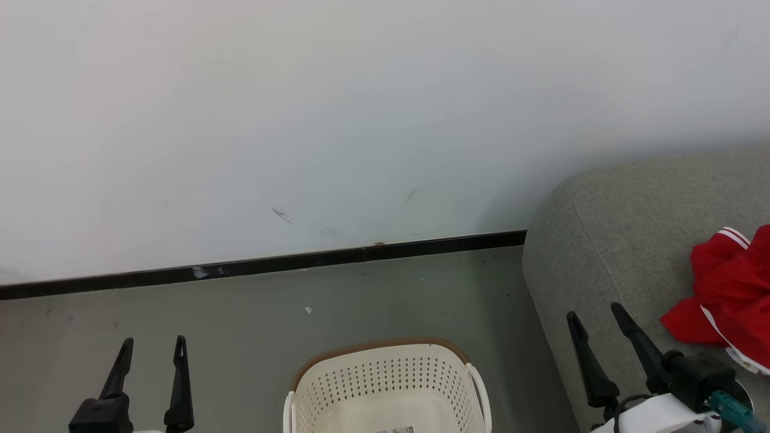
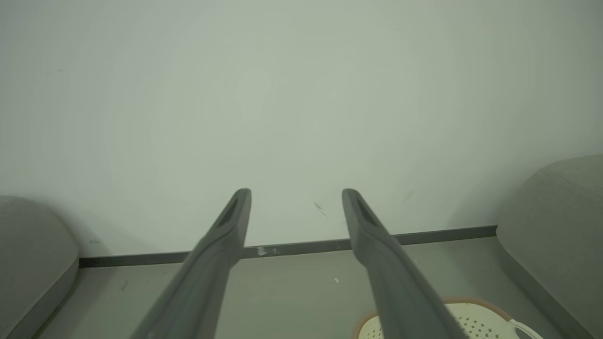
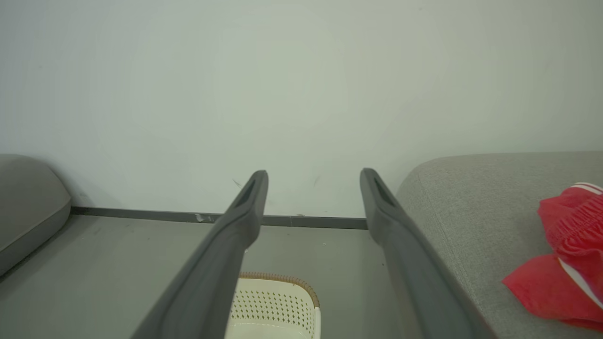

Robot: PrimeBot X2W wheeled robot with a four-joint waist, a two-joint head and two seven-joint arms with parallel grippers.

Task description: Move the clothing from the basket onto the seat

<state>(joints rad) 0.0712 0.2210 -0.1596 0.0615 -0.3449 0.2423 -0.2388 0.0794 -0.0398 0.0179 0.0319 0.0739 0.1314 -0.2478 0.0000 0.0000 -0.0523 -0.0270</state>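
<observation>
Jaws wide, fingers [image 1: 179, 385] toward wall [image 1: 361, 120].

The oval cream-white perforated plastic basket [image 1: 385, 376] with a brown woven-look rim is cut off by the head view's bottom edge, and the print on its inside label [image 1: 395, 429] is too small to read. The bright red, white-striped fabric clothing [image 1: 731, 288] runs off the right edge, as does the grey upholstered seat [image 1: 613, 240] under it.

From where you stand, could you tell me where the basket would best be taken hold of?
Probably by the white loop handle on the right side of the basket, coming from above with the open right hand. The basket stands upright on the floor, that handle stands clear of its wall, and the right hand is nearest it.
</observation>
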